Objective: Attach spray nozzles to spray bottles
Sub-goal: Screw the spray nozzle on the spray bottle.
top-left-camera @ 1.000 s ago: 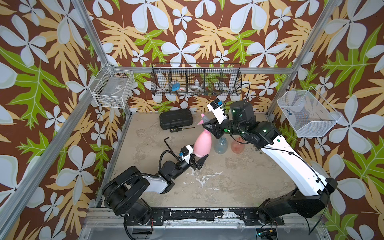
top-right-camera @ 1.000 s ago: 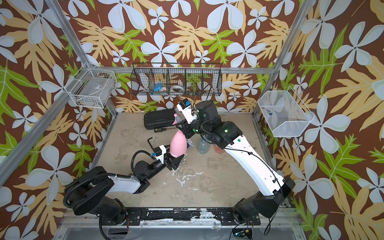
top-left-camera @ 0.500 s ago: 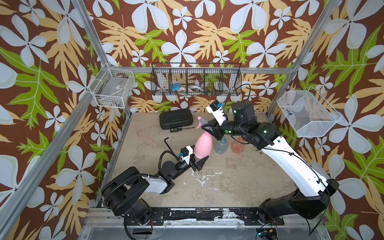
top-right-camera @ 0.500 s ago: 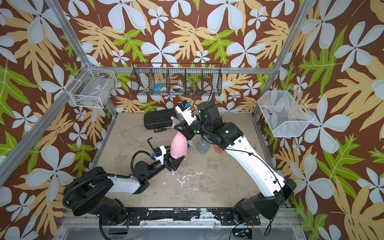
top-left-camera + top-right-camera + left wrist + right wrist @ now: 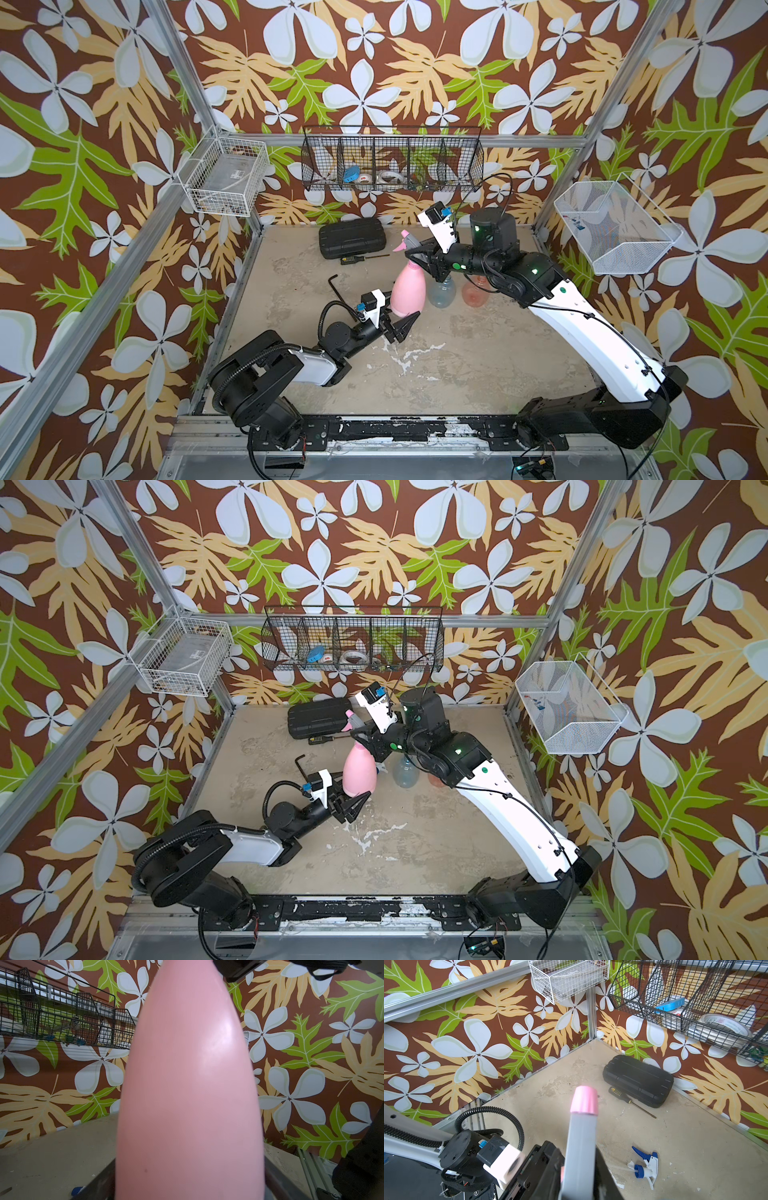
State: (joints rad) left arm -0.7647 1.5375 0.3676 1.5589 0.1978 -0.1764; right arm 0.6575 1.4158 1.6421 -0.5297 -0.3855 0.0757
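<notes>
The left gripper (image 5: 403,318) squeezes the bottom of the pink cone-shaped plastic bottle (image 5: 409,291). The bottle is held in the air over the middle of the table (image 5: 457,365). The right gripper (image 5: 420,254) is clamped on the pink and grey plastic spray nozzle (image 5: 406,240), which sits on top of that bottle's neck.

Since a second ago the bottle has stayed put. The nozzle's pink tip has swung a little to the side. I think the nozzle is being twisted on, so this first bottle looks almost done.

Just beside it stand the clear bluish round bottle (image 5: 442,293) and the see-through orange round bottle (image 5: 473,293). The right arm hangs over their tops, and I see no nozzle on them. The white and blue spray nozzle (image 5: 643,1165) lies on the table close by. I cannot find the black nozzle. The black ribbed case (image 5: 352,237), a small screwdriver (image 5: 357,259) and a black bent hex key (image 5: 338,286) lie apart from the bottles, out of the way.
</notes>
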